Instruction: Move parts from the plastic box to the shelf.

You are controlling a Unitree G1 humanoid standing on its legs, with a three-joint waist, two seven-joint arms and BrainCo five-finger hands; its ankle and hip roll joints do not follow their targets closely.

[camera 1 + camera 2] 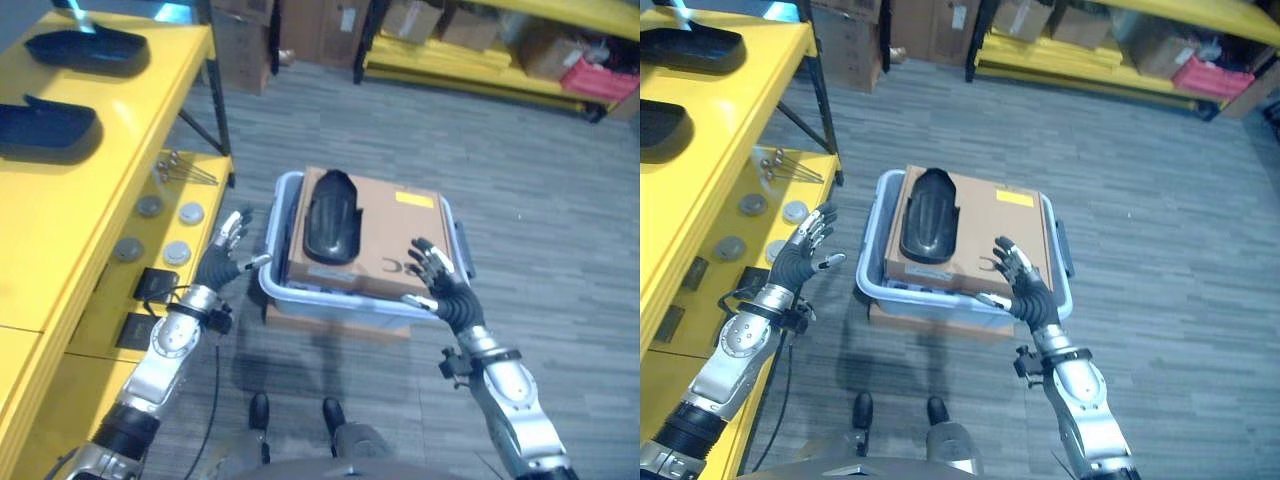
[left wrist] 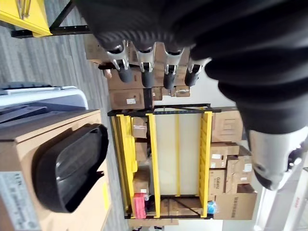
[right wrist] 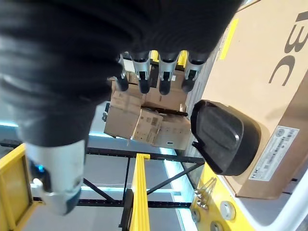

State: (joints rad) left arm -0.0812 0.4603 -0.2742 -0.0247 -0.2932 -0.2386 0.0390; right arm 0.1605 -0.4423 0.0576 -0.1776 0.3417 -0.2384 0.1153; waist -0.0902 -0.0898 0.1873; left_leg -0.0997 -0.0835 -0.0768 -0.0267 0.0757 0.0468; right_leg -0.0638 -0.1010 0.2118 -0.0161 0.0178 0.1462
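A pale, translucent plastic box with rounded corners sits on the grey plank floor, and a flat brown cardboard carton lies across its top. On the carton rests one glossy black part, long, curved and shell-like, towards the shelf side. Beside the box stands the yellow metal shelf with a smooth painted top, and two more black shell parts lie up there, one behind the other. On its lower level sit four round grey discs and a small bundle of metal pins. The left hand hangs between shelf and box, fingers spread straight, holding nothing. The right hand hovers at the carton's near corner, fingers open and relaxed, also empty; whether the tips touch the cardboard I cannot tell.
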